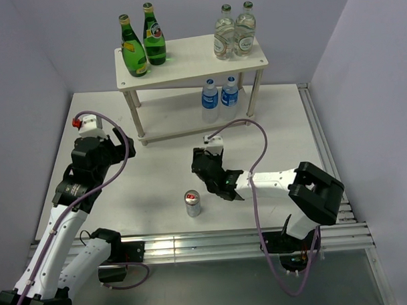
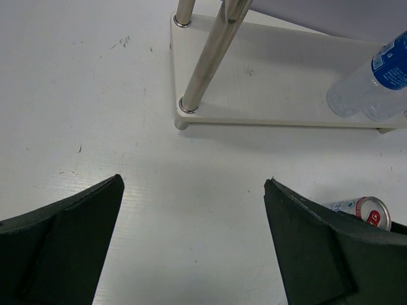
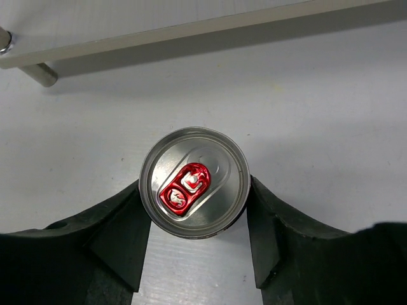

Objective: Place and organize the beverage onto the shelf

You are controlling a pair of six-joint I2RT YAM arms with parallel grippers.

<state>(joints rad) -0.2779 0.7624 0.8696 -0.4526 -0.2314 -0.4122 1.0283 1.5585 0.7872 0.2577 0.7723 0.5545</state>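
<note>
A silver can [image 3: 194,181] with a red tab stands upright between the fingers of my right gripper [image 3: 194,190], which is shut on its sides. From above, the right gripper [image 1: 207,167] points toward the shelf at mid-table and hides that can. Another can [image 1: 192,203] [image 2: 362,211] stands free in front of it. The white shelf [image 1: 187,59] carries two green bottles [image 1: 133,48] [image 1: 153,37] at the top left, and two water bottles [image 1: 209,99] [image 1: 229,95] on the lower board [image 2: 273,95]. My left gripper [image 1: 113,150] [image 2: 193,181] hangs open and empty over bare table, left of the shelf.
Two clear glass bottles with green caps [image 1: 225,34] [image 1: 245,32] stand on the shelf's top right. A shelf leg [image 2: 206,63] rises just ahead of the left gripper. Walls close in the left, back and right, and a metal rail [image 1: 193,246] runs along the near edge.
</note>
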